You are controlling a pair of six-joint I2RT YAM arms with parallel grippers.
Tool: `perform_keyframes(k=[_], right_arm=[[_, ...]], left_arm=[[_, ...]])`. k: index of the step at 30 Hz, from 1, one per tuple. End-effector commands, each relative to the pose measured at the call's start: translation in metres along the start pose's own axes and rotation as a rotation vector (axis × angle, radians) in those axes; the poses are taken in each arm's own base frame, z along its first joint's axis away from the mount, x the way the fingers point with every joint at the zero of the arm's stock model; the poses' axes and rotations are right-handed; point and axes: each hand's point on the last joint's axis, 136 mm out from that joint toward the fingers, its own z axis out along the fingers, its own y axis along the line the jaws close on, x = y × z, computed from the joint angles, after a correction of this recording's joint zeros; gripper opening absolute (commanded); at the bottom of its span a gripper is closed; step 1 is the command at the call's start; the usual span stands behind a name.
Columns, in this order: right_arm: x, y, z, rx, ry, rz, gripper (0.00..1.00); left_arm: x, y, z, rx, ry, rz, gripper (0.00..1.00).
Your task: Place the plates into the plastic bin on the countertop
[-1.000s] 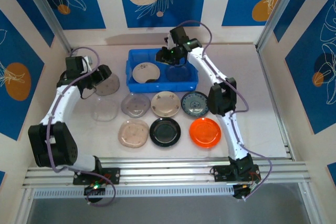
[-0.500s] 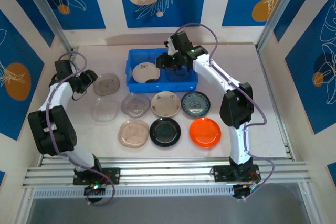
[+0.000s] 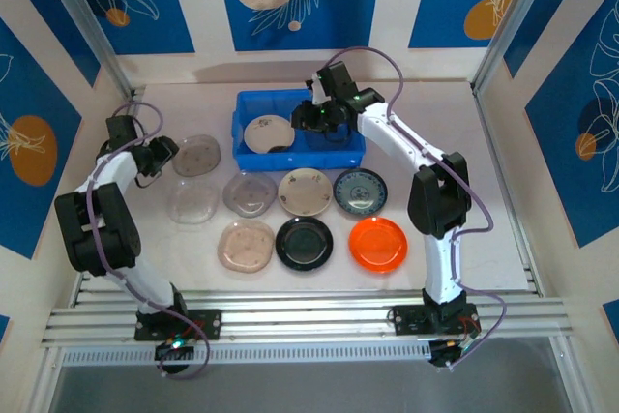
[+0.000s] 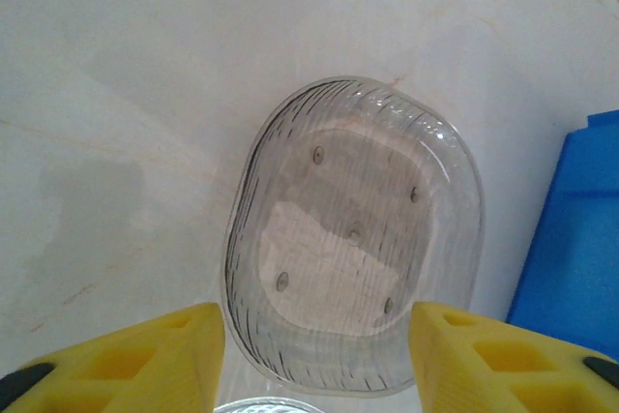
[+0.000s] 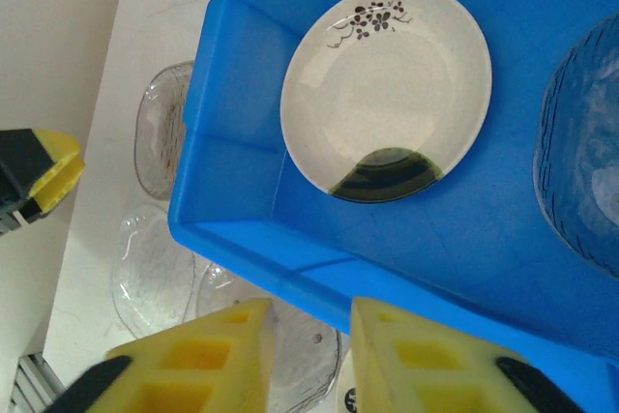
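Left wrist view puts the clear grey plate [image 4: 353, 234] dead ahead of the left gripper [image 4: 314, 326], jaws spread wide and empty, flanking its near rim. It lies flat on the countertop [image 4: 145, 94], with the plastic bin [image 4: 580, 239] just to its right. The right gripper [image 5: 309, 321], slightly parted, hangs over that bin.

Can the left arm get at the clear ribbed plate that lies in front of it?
Probably yes. The left end effector is open and faces the clear ribbed plate, which lies on the countertop with nothing between them; the plastic bin stands apart beside it.
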Motion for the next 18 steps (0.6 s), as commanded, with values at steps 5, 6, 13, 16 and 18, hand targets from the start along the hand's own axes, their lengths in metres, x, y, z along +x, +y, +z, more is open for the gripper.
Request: perform_keyframes(k=[5, 6, 13, 16, 18], right_arm=[[-0.003, 0.004, -0.017, -0.006, -0.012, 0.003, 0.26], [-0.003, 0.002, -0.018, -0.002, -0.013, 0.004, 0.26], [-0.002, -0.004, -0.022, 0.010, -0.017, 0.015, 0.22], [-0.002, -0.005, -0.022, 0.007, -0.016, 0.026, 0.22], [-0.002, -0.006, -0.021, 0.008, -0.016, 0.031, 0.22]], left_arm=[[0.001, 0.020, 0.019, -0.046, -0.006, -0.005, 0.52], [0.000, 0.022, 0.022, -0.052, -0.007, -0.006, 0.52], [0.003, 0.026, 0.045, -0.031, 0.005, -0.020, 0.50], [0.002, 0.025, 0.052, -0.007, -0.001, -0.030, 0.49], [0.003, 0.025, 0.057, 0.001, 0.002, -0.036, 0.46]])
